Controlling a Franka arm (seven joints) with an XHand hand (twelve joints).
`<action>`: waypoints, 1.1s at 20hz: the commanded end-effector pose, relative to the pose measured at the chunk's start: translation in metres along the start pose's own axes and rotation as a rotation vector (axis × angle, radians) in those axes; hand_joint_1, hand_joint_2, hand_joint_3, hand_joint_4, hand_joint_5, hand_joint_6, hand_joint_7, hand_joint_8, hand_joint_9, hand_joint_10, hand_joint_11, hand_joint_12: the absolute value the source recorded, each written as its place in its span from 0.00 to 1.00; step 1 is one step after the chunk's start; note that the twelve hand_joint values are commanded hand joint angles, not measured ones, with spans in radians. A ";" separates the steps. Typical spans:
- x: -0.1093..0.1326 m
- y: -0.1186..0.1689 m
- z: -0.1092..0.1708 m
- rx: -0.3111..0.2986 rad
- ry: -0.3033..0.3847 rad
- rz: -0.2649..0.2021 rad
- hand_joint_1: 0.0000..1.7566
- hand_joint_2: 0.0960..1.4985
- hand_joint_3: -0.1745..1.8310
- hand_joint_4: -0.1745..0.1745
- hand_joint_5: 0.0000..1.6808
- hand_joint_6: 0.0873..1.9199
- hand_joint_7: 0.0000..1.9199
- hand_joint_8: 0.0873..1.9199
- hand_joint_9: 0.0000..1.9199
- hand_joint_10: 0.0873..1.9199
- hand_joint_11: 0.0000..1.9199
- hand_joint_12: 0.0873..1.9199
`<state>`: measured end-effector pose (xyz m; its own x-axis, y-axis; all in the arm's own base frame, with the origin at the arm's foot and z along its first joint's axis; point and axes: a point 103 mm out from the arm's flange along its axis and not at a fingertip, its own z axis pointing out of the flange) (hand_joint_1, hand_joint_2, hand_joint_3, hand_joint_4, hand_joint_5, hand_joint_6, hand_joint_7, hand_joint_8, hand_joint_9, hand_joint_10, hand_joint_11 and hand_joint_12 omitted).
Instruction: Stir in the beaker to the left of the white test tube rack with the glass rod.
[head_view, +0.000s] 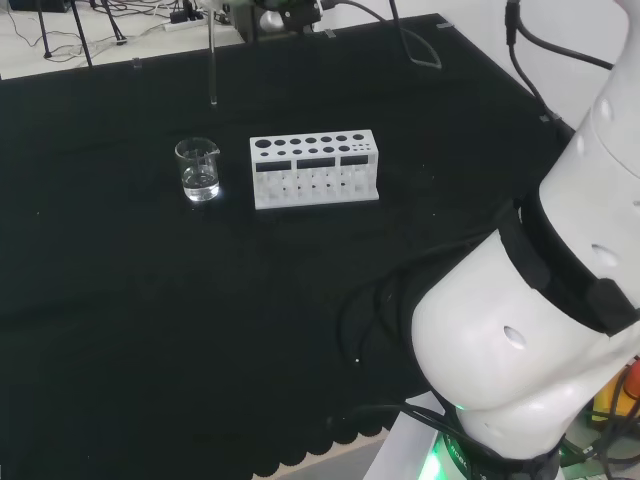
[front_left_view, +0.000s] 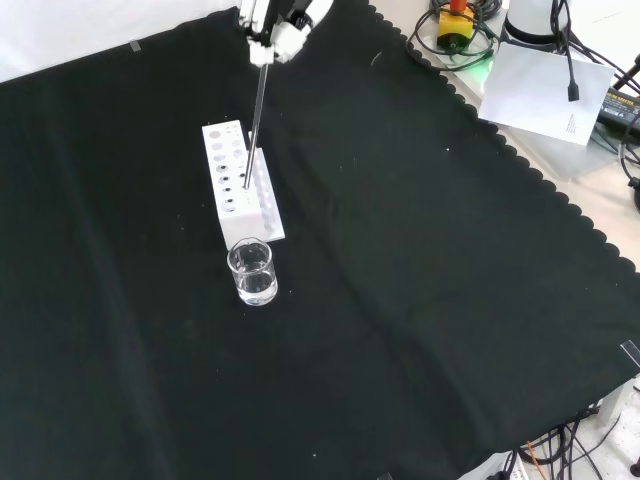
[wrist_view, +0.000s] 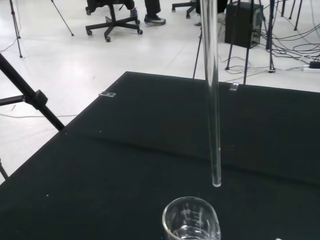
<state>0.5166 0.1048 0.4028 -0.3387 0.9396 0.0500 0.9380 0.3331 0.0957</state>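
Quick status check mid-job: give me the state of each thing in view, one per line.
Glass rod: held upright, tip above the beaker, not yet in it.
Beaker: upright on the cloth, some clear liquid inside.
Test tube rack: upright, holes empty.
Robot hand: shut on the rod's top.

Beaker (head_view: 199, 169) just beside white rack (head_view: 315, 169), open black cloth (head_view: 150, 330) on other sides

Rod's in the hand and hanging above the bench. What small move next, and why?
Probably bring the rod down toward the beaker. The hand holds it upright, and in the wrist view its tip hangs above the beaker's rim, not yet inside. The beaker holds clear liquid, beside the rack. Check alignment over the mouth while lowering; the views disagree on it.
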 end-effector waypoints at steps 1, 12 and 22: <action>0.018 0.024 0.011 0.009 0.010 -0.052 0.74 0.74 0.00 0.00 0.75 0.08 0.56 0.60 0.85 0.46 0.86 0.35; 0.012 0.040 0.043 0.047 0.019 -0.069 0.74 0.74 0.00 0.00 0.76 0.06 0.56 0.61 0.85 0.46 0.86 0.35; 0.012 0.050 0.079 0.099 0.010 -0.091 0.74 0.74 0.00 0.00 0.76 0.06 0.56 0.61 0.85 0.46 0.86 0.35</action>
<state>0.5551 0.1198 0.3637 -0.3832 0.9215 0.0631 0.9235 0.3807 0.0477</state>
